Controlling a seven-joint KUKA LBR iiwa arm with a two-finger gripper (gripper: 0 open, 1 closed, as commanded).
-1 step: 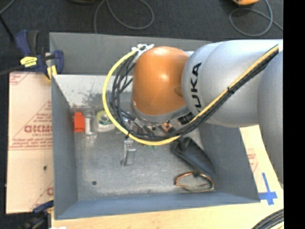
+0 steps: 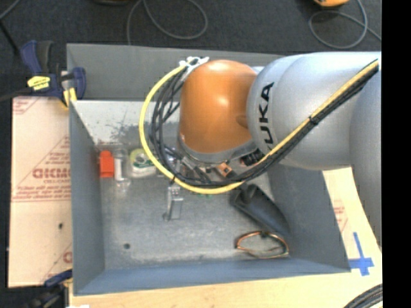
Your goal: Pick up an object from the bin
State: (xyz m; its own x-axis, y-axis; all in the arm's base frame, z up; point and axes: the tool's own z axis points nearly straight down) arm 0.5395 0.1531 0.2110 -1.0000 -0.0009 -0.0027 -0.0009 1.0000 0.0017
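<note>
The arm's orange wrist cover [image 2: 215, 108] sits highest, nearest the lens, ringed by yellow and black cables [image 2: 149, 124]. It hides much of the far half of the bin [image 2: 87, 210].

Taking the small orange block [image 2: 106, 164] by the bin's left wall as marker, the gripper [image 2: 173, 204] hangs to the block's right and a little nearer the front wall, low over bare grey floor. Whether it is apart or together I cannot tell, and nothing shows clamped in it.

The likeliest things to pick lie between block and gripper. A clear, glassy piece [image 2: 122, 173] is just beside the block on its right. A white-and-green round thing [image 2: 141, 162] lies next along, right of that.

To do this step well, I judge the gripper should be centred over one thing before it goes down. The two lie close together and close to the block, so a careless descent could nudge all three. The clear piece looks slippery.

Far right of the block, past the gripper, lies a black wedge-shaped thing [image 2: 260, 210]. A thin coppery loop [image 2: 262, 244] lies just in front of it. Both are well apart from the gripper and no hindrance.
</note>
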